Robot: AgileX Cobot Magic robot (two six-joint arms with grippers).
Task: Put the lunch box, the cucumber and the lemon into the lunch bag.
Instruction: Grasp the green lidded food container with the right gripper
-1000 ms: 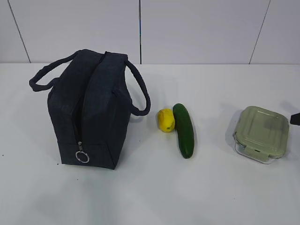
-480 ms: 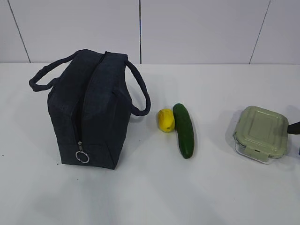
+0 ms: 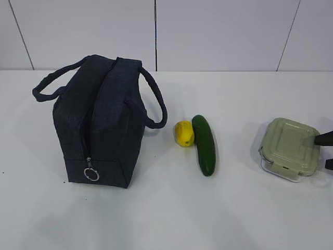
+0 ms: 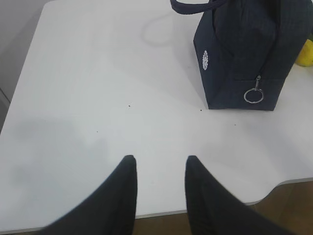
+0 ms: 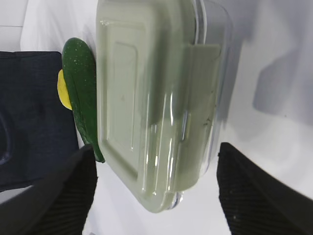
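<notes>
The lunch box [image 3: 289, 148], with its pale green lid and clear base, sits on the table at the right. My right gripper [image 3: 327, 151] enters from the right edge, open, its fingers on either side of the box's right corner; in the right wrist view the lunch box [image 5: 156, 98] fills the gap above the right gripper [image 5: 156, 152] and neither pad touches it. The lemon [image 3: 183, 133] lies against the cucumber [image 3: 204, 144] mid-table. The navy lunch bag [image 3: 101, 120] stands upright at the left. My left gripper [image 4: 159, 161] hovers open and empty over the near table edge.
The bag's silver ring pull [image 3: 91, 174] hangs low on its front face. Its loop handles [image 3: 155, 101] arch out to both sides. The white table [image 3: 166, 208] meets a pale panelled wall behind. The table's front edge [image 4: 205, 208] shows under my left fingers.
My right gripper has come in from the right edge, and its fingers now reach the lunch box's right corner. The bag, lemon, cucumber and box have not moved.
</notes>
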